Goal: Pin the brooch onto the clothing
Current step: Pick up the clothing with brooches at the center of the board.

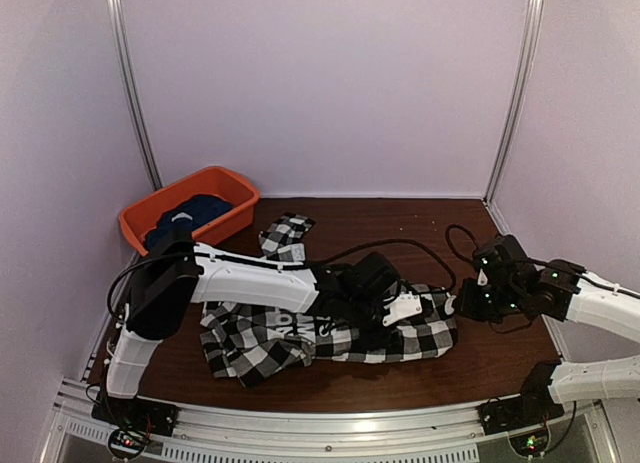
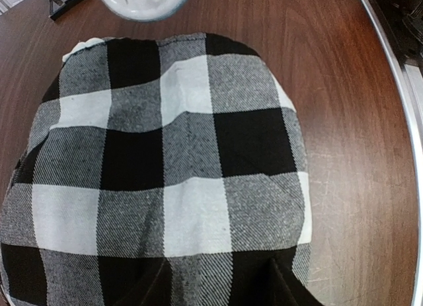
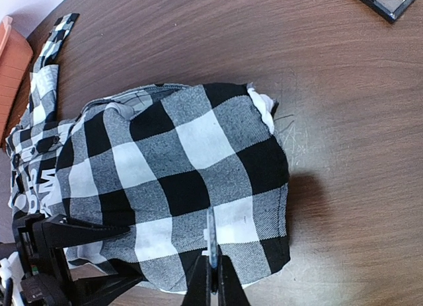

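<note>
Shirt readied for pinning.
Left gripper [image 2: 221, 283], jaws apart, likely steadies checked shirt [image 3: 192, 160]; right gripper [image 3: 213, 279] clamps brooch [image 3: 211, 236] at its right end.

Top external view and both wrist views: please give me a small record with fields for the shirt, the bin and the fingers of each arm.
shirt: black-and-white checked shirt, crumpled on the table in front of the arms
bin: orange bin, back left, with a dark garment inside
left fingers: apart, over the shirt
right fingers: shut, above the shirt's right end
brooch: held in the right fingers
</note>
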`<state>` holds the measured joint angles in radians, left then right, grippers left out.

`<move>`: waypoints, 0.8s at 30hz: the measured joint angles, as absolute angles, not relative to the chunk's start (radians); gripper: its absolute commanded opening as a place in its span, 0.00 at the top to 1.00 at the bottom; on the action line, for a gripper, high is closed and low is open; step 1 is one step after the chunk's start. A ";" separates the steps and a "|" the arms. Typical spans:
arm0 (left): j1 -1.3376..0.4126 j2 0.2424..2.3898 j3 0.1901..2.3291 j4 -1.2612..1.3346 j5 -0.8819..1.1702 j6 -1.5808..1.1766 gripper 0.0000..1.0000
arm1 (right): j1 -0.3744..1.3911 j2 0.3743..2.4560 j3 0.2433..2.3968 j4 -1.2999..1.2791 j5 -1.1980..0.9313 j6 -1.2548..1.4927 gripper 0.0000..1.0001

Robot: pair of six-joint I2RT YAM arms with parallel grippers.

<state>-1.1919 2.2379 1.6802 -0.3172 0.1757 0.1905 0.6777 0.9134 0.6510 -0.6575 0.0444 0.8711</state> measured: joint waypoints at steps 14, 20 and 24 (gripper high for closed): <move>-1.142 2.250 1.693 -0.326 0.324 0.115 0.40 | 0.678 0.932 0.630 -0.636 0.026 0.870 1.00; -1.111 2.252 1.725 -0.351 0.394 0.080 0.41 | 0.678 0.933 0.629 -0.632 0.025 0.870 1.00; -1.114 2.267 1.790 -0.375 0.417 0.070 0.41 | 0.678 0.936 0.629 -0.632 0.025 0.869 1.00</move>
<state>-1.1145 2.2673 1.7905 -0.3752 0.4168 0.0704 0.6777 0.9356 0.6292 -0.6315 0.0254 0.8688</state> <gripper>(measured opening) 0.590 0.008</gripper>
